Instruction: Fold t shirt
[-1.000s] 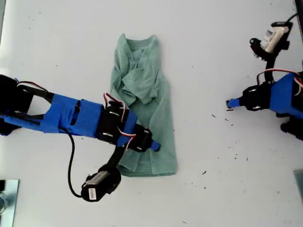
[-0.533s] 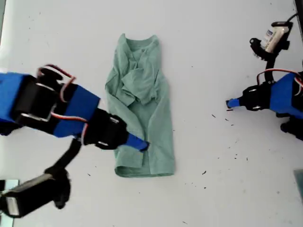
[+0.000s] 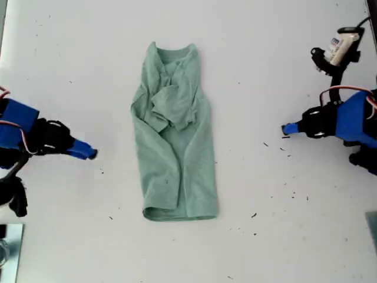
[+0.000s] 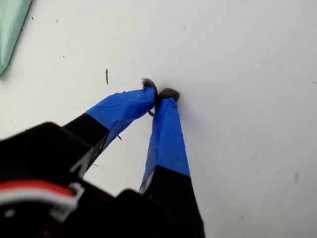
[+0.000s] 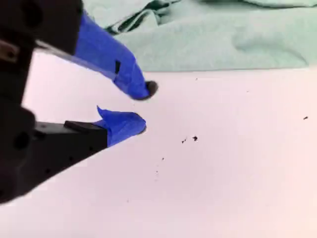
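The pale green t shirt [image 3: 177, 159] lies flat in the middle of the white table [image 3: 265, 247], folded into a long narrow strip. Its neck points to the far side and a sleeve is bunched on its upper half. My second gripper [image 3: 89, 154] sits at the exterior view's left, a short way off the shirt's edge. It is open [image 5: 143, 106] with nothing between its blue fingers, and the t shirt [image 5: 223, 39] lies just ahead. My first gripper [image 3: 287, 128] rests at the exterior view's right, shut [image 4: 159, 93] on nothing. Only a corner of the t shirt [image 4: 10, 25] shows in its view.
Small dark specks [image 3: 281, 148] dot the table near my first gripper. A metal piece [image 3: 9, 247] sits at the exterior view's lower left corner. A wrist camera [image 3: 339, 47] on its bracket stands above the arm at the exterior view's right.
My second gripper let go of the shirt's lower half and drew back toward the exterior view's left. The shirt's lower part now lies flatter. My first arm has not moved.
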